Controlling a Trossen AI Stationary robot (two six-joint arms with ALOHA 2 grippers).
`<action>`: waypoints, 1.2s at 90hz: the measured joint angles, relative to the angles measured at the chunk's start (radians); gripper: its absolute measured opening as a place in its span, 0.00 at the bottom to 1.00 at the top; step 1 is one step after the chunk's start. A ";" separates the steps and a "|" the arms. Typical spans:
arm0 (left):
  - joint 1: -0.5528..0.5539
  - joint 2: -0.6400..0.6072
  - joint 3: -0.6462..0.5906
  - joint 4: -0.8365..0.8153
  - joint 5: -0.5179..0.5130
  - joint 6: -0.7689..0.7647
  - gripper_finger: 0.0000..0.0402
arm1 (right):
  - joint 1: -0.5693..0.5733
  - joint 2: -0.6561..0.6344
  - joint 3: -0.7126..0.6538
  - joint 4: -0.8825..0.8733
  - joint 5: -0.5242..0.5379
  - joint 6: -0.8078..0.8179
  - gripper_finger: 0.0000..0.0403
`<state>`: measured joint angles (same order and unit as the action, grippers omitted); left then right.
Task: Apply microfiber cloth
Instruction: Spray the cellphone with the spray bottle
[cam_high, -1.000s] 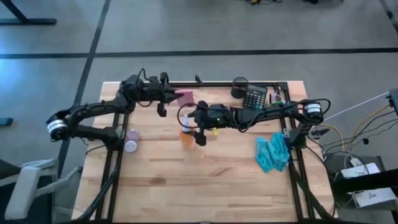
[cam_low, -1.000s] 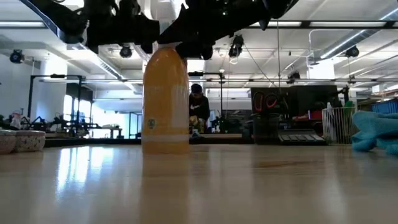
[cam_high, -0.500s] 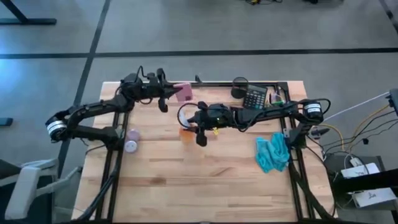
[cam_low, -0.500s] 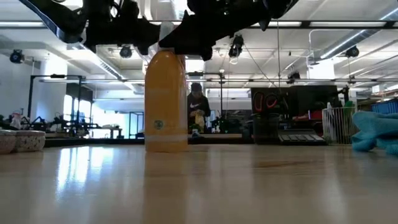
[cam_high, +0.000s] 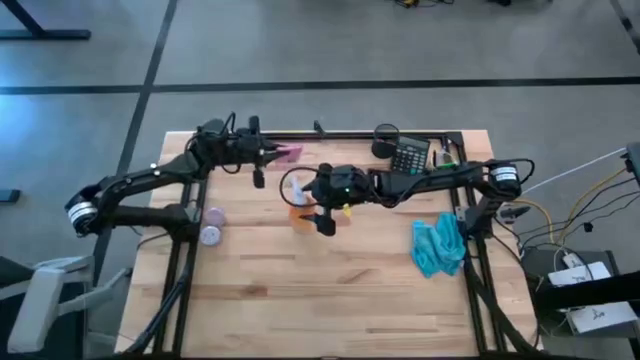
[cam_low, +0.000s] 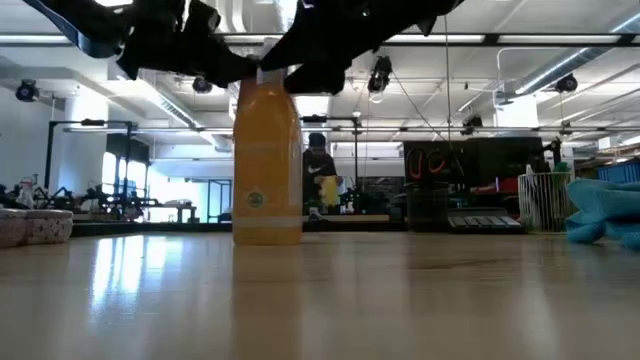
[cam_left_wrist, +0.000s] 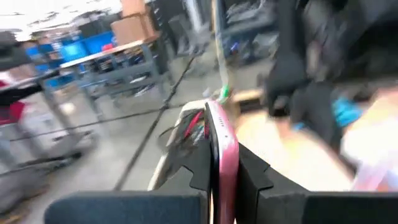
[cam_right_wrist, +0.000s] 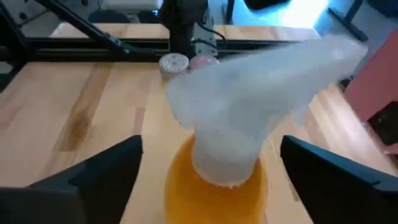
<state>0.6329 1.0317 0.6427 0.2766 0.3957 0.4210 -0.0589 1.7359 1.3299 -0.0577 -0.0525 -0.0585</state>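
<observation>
The left gripper (cam_left_wrist: 219, 171) was clamped on a pink phone (cam_left_wrist: 221, 149) held on edge above the table's (cam_high: 330, 290) far side. The right gripper (cam_right_wrist: 208, 168) had its fingers spread wide on either side of the orange spray bottle (cam_right_wrist: 214, 186), not touching it. The cloth (cam_high: 438, 246) lay crumpled near the table's right edge, well apart from both grippers.

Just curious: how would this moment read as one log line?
left gripper: shut on pink slab | right gripper: open around orange bottle | cloth: untouched
</observation>
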 joint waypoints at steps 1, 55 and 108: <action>-0.002 -0.005 -0.001 -0.012 -0.014 0.020 0.02 | 0.000 0.000 0.003 -0.006 0.000 -0.005 0.93; -0.429 -0.005 -0.171 0.009 -0.774 1.066 0.02 | -0.060 0.002 0.052 -0.180 -0.212 -0.123 0.95; -0.477 0.157 -0.214 0.303 -0.910 1.449 0.02 | -0.125 0.066 0.050 0.022 -0.371 -0.268 0.95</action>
<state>0.1558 1.1885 0.4282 0.5801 -0.5144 1.8696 -0.1841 1.8018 1.3803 -0.0356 -0.4232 -0.3265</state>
